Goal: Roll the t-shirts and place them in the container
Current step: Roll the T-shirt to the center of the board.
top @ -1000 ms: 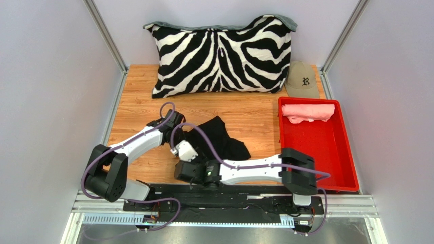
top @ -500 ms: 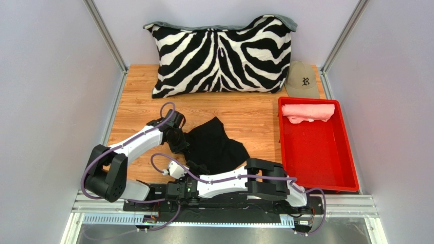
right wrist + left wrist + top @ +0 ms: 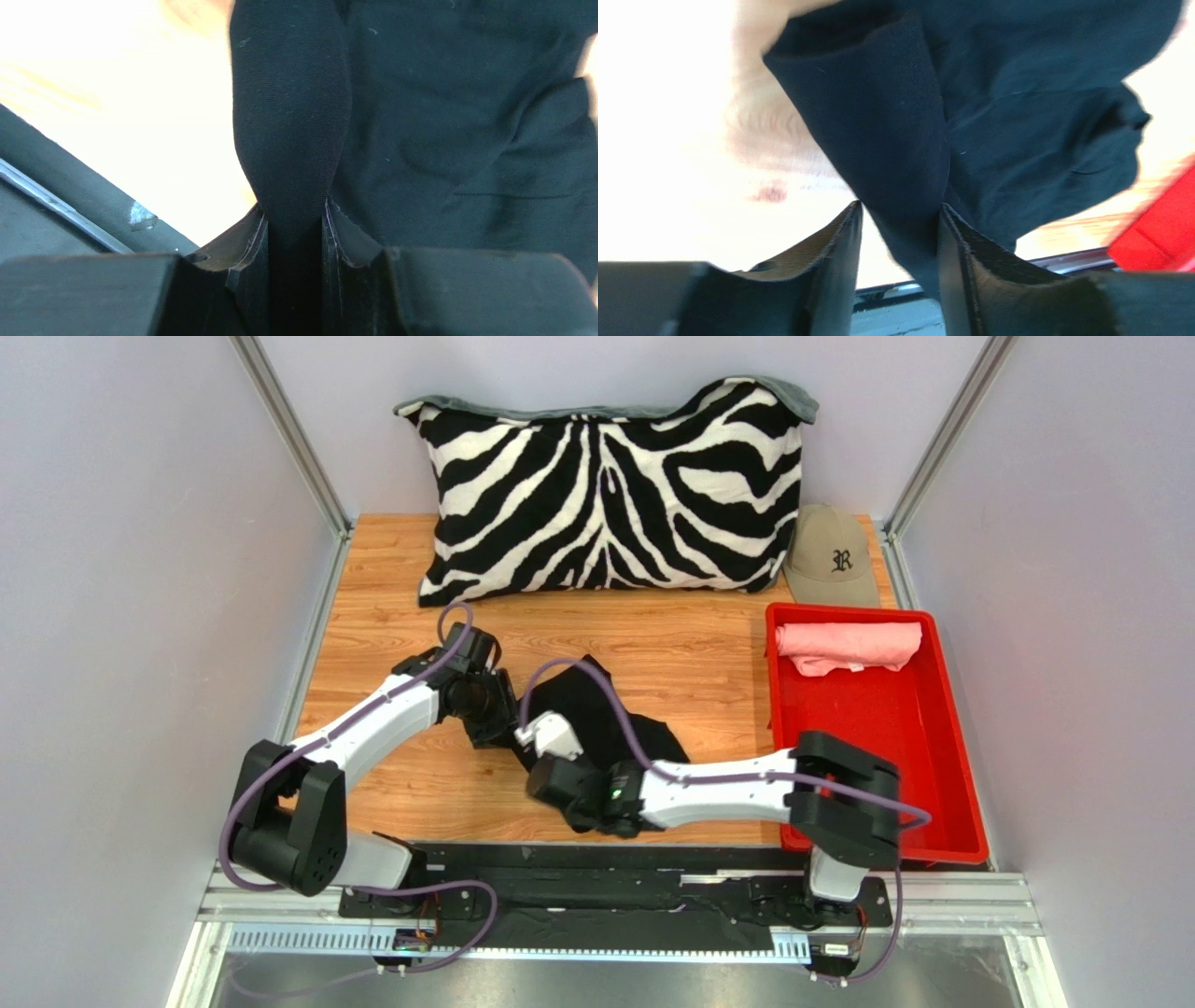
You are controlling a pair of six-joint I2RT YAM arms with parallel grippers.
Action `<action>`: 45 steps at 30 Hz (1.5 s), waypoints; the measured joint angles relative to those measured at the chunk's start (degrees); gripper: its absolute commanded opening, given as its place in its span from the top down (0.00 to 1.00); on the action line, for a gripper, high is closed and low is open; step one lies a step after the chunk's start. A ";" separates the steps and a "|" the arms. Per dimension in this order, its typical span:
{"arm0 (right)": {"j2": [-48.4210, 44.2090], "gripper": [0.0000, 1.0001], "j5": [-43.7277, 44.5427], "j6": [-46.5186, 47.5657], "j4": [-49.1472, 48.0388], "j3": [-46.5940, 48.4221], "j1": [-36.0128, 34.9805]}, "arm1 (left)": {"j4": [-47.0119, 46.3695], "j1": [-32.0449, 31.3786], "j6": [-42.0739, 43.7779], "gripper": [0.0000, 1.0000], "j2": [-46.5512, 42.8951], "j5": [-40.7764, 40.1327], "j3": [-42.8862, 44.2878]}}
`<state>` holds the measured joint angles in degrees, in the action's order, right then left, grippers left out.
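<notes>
The black t-shirt (image 3: 578,703) lies crumpled on the wooden table between my two grippers. My left gripper (image 3: 502,721) is at its left edge. In the left wrist view the left gripper (image 3: 899,206) stands open around a raised fold of the black t-shirt (image 3: 1018,105); the cloth touches the right finger and leaves a gap at the left one. My right gripper (image 3: 561,767) is at the shirt's near edge. The right wrist view shows the right gripper (image 3: 295,204) shut on a fold of the black t-shirt (image 3: 449,119). The pink t-shirt (image 3: 849,644) lies rolled at the far end of the red tray (image 3: 877,756).
A zebra-striped pillow (image 3: 610,490) leans on the back wall. A tan cap (image 3: 831,556) sits behind the red tray at the right. Grey walls close in both sides, and the metal rail (image 3: 617,903) runs along the near edge.
The right arm swung from the near edge up to the black shirt and shut on a fold. The left gripper opened and let go its pinch on the cloth.
</notes>
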<state>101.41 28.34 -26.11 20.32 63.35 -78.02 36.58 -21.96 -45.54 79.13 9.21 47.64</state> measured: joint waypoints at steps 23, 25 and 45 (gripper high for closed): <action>4.24 0.81 -57.07 -36.52 -61.94 -31.10 32.13 | -25.97 2.86 -1.92 0.38 -3.72 11.04 -12.70; 5.16 0.81 -57.92 -37.99 -64.04 -31.45 32.33 | -27.67 2.86 -2.05 0.38 -2.10 10.80 -12.70; -14.14 0.49 -47.82 -24.28 -36.50 -30.93 26.93 | -19.39 -2.16 -4.37 0.51 2.32 -2.49 -6.19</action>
<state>87.26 -19.49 -50.39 -16.19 32.42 -51.09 17.19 -24.12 -49.91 81.45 6.72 41.45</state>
